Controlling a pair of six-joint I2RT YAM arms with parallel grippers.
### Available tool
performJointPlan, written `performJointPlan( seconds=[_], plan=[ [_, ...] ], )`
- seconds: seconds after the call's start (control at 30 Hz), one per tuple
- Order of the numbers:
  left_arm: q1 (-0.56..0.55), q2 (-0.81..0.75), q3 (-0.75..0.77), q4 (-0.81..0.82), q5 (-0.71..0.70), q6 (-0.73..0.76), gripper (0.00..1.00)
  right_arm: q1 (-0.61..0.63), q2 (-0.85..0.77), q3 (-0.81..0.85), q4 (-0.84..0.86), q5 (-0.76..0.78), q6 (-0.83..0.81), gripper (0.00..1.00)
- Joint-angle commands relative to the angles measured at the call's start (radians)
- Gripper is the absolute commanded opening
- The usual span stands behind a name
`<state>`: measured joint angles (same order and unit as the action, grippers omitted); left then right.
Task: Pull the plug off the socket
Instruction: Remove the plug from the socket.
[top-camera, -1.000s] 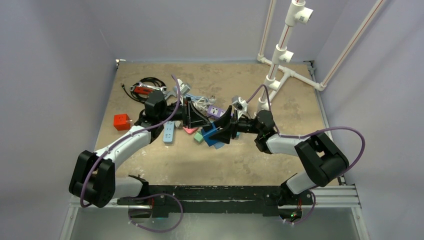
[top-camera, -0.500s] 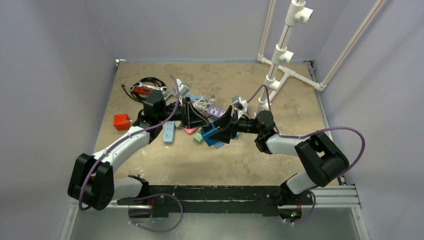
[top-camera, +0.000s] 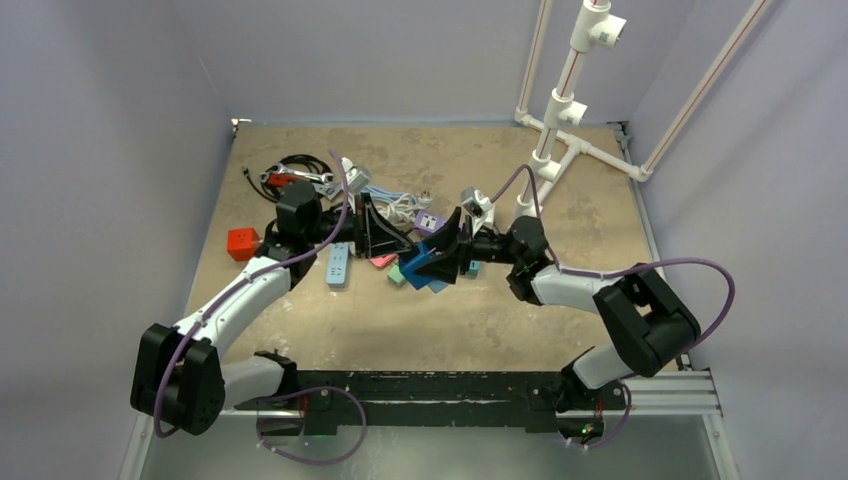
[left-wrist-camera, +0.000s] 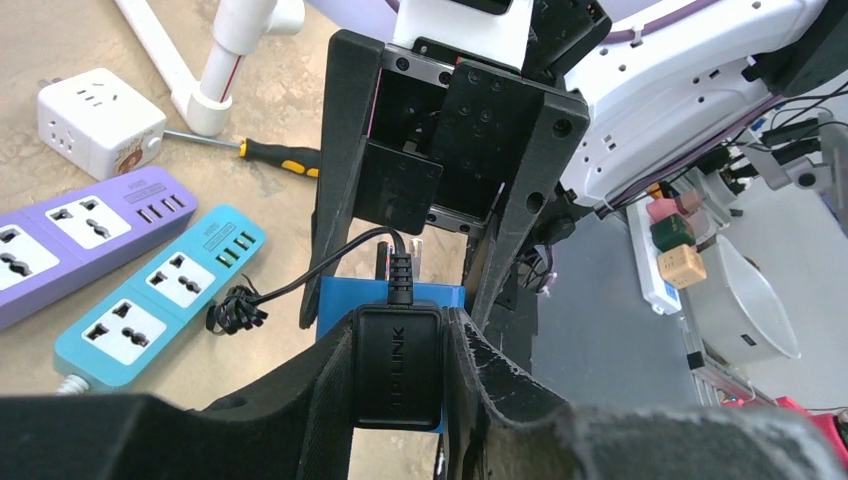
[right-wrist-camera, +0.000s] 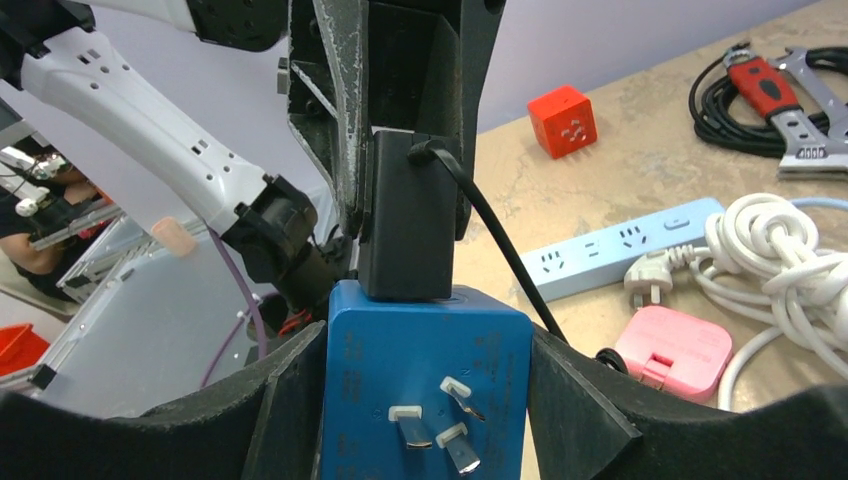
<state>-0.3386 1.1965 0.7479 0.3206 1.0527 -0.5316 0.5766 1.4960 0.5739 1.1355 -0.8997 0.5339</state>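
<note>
The black plug (left-wrist-camera: 398, 365) is a boxy adapter with a thin black cord. It sits flush on the blue cube socket (right-wrist-camera: 425, 375), and no gap shows between them. My left gripper (left-wrist-camera: 398, 340) is shut on the black plug, a finger on each side. My right gripper (right-wrist-camera: 425, 370) is shut on the blue socket, whose three metal prongs face the right wrist camera. In the top view the two grippers meet head-on at mid-table, left (top-camera: 385, 235) and right (top-camera: 445, 255), with the blue socket (top-camera: 415, 268) between them.
A purple power strip (left-wrist-camera: 70, 230), a teal strip (left-wrist-camera: 160, 300), a white cube adapter (left-wrist-camera: 100, 120) and a screwdriver (left-wrist-camera: 270, 155) lie nearby. A red cube (right-wrist-camera: 562, 120), a light blue strip (right-wrist-camera: 620, 245), a pink adapter (right-wrist-camera: 675, 350) and a white cable coil (right-wrist-camera: 780, 250) lie beyond. A white pipe frame (top-camera: 560, 110) stands back right.
Both grippers, with the plug and the blue socket between them, have shifted a little to the left. Both grips look unchanged.
</note>
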Motion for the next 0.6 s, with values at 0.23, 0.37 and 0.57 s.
performJointPlan(
  seconds=[0.23, 0.37, 0.57],
  plan=[
    [0.038, 0.004, 0.002, 0.301, 0.055, -0.182, 0.00, -0.014, -0.002, 0.049, -0.244, 0.118, -0.161, 0.00],
    [0.036, -0.021, -0.008, 0.355, 0.092, -0.230, 0.00, -0.013, 0.006, 0.043, -0.248, 0.178, -0.195, 0.00],
    [0.033, -0.025, 0.014, 0.227, 0.064, -0.124, 0.00, -0.012, 0.005, 0.044, -0.255, 0.179, -0.209, 0.00]
  ],
)
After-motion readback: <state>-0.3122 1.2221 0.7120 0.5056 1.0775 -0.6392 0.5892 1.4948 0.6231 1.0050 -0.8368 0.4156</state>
